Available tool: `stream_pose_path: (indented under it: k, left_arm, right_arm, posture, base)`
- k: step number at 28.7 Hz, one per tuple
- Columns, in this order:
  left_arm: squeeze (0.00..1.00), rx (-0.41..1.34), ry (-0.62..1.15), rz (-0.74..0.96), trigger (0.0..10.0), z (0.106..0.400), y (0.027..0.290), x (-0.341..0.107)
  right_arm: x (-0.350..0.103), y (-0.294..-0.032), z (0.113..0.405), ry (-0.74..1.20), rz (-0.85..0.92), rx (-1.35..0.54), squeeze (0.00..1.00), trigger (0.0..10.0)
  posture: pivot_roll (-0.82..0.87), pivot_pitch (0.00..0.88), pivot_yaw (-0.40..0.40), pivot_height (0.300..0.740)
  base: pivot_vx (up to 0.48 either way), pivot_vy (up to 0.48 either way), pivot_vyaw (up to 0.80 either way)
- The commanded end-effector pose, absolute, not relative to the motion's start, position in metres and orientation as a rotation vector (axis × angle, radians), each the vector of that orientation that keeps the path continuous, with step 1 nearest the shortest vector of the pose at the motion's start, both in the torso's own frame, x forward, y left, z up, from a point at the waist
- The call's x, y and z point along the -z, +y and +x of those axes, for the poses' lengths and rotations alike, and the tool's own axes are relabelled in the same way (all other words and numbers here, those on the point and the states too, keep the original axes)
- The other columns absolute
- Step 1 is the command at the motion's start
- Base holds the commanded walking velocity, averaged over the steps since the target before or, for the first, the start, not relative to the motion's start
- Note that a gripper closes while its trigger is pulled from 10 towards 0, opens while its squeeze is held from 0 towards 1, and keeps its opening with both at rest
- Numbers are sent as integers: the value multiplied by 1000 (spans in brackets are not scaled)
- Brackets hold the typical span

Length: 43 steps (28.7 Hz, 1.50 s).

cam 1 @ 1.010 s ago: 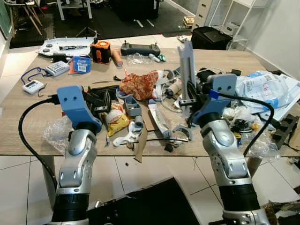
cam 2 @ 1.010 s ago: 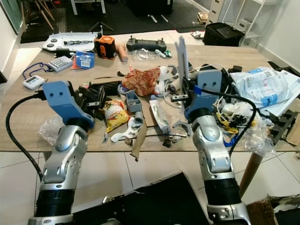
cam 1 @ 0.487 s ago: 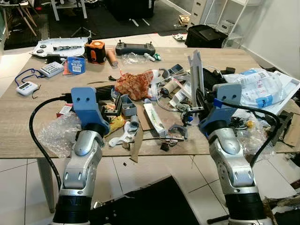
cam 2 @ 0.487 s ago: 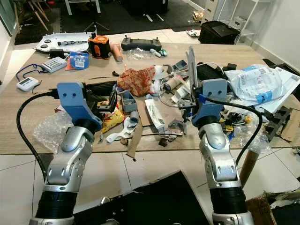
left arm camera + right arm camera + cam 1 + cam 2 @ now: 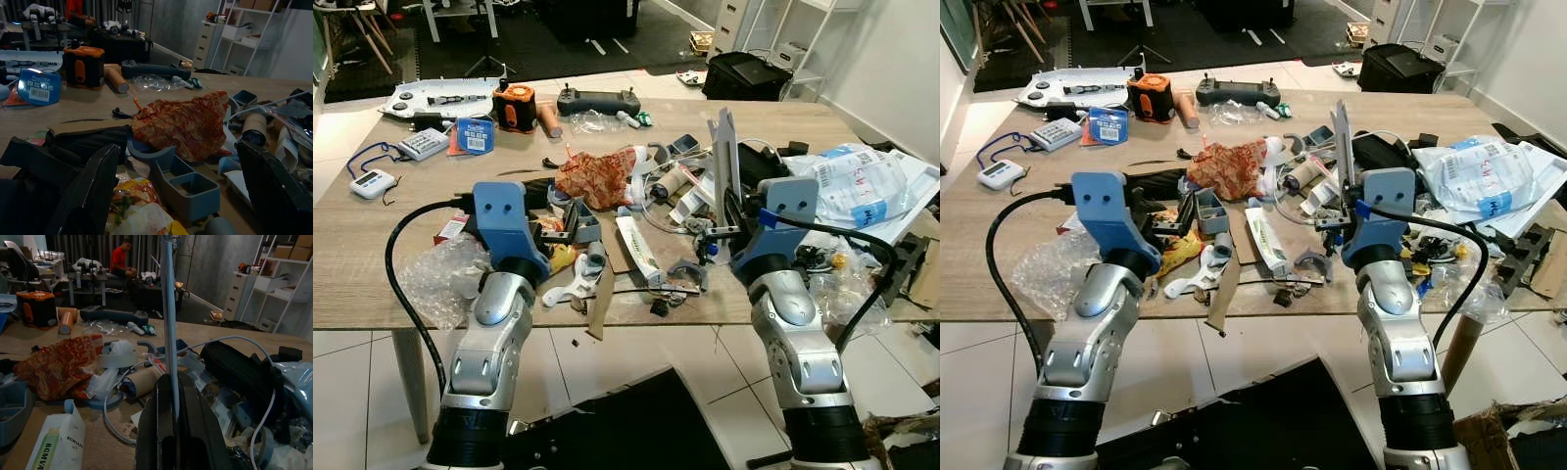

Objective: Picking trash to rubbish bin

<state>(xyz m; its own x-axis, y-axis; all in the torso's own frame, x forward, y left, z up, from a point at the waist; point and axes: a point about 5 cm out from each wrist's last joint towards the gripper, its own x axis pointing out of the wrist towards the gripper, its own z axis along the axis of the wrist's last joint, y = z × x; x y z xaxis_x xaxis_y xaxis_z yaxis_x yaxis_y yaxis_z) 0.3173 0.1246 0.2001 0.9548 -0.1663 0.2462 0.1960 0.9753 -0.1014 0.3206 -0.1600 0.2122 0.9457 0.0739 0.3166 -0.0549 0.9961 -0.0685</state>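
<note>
A wooden table (image 5: pixel 372 245) is strewn with trash. My right gripper (image 5: pixel 731 213) is shut on a thin flat white strip (image 5: pixel 723 157) and holds it upright above the clutter; the wrist view has the strip (image 5: pixel 168 328) clamped between the fingers (image 5: pixel 195 431). My left gripper (image 5: pixel 560 217) hovers open just over the table's middle. Between its fingers (image 5: pixel 93 191) lie a yellow snack wrapper (image 5: pixel 142 210) and a grey plastic tray (image 5: pixel 188 188). A crumpled red-orange wrapper (image 5: pixel 597 176) lies just beyond them, with a cardboard tube (image 5: pixel 674 182) to its right.
Bubble wrap (image 5: pixel 435 279) lies at the table's front left, clear plastic bags (image 5: pixel 862 181) at the right. An orange device (image 5: pixel 514 106), a black controller (image 5: pixel 597 98) and a blue packet (image 5: pixel 473 134) sit at the far side. A black bag (image 5: pixel 607 421) lies on the floor below. A person (image 5: pixel 120 259) sits far off.
The whole view has shifted with the head. My left gripper has reached a little further over the clutter towards the yellow wrapper. The right gripper still holds the strip upright.
</note>
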Motion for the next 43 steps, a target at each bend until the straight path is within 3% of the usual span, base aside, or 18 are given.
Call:
stream_pose_path:
  k: [1, 27, 43]
  left_arm:
    - [0, 197, -226, -103, 10000, 316, 123, -198]
    - [0, 270, -301, -182, 10000, 314, 116, -211]
    - [0, 393, -231, -208, 10000, 310, 99, -204]
  right_arm:
    - [-209, -162, 318, -315, -65, -52, 0, 10000]
    - [-220, -166, 319, -367, -67, -11, 0, 10000]
    - [-219, -172, 320, -350, -86, 47, 0, 10000]
  posture:
    - [9, 119, -34, 740]
    - [2, 144, -25, 740]
    - [-4, 145, -26, 740]
  base:
    - [0, 0, 0]
    - [0, 0, -800]
    - [0, 0, -800]
